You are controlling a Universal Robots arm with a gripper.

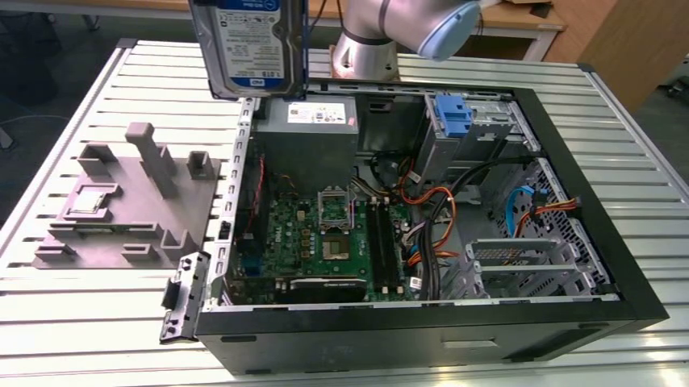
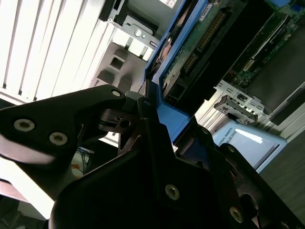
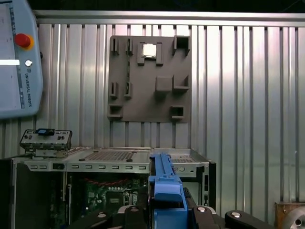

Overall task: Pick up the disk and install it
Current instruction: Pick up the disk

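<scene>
Firmly closed, the black metal fingers [image 2: 86, 114] of the gripper [image 3: 166, 212] clamp the blue plastic bracket that edges the flat rectangular silver-grey metal disk [image 1: 248, 44]. In both wrist views the blue edge stands squeezed between them, and the second wrist view also shows the drive's green circuit-board underside. In the exterior view the disk hangs upright in the air, its white label with a blue band facing the camera and carrying rows of dark print and a barcode. It sits above the rear corner of the open black desktop computer case [image 1: 635, 306], clear of it. Just below it is the grey power-supply box [image 1: 312, 121], which has its own white printed label. The silver jointed robot arm [image 1: 372, 32] rises behind the case. Inside the case lie the green motherboard [image 1: 323, 234], a bundle of orange and blue cables [image 1: 528, 205], and a bare blue plastic bracket [image 1: 454, 113] seated in the grey drive cage at the back. On the exterior view's left, beside the case, a grey moulded fixture plate [image 1: 119, 201] with raised blocks rests on the slatted metal table [image 1: 64, 322]. In the first wrist view a pale grey teach pendant [image 3: 19, 62] with a red round button [image 3: 23, 40] lies on the slats, with lettering running along its edge.
</scene>
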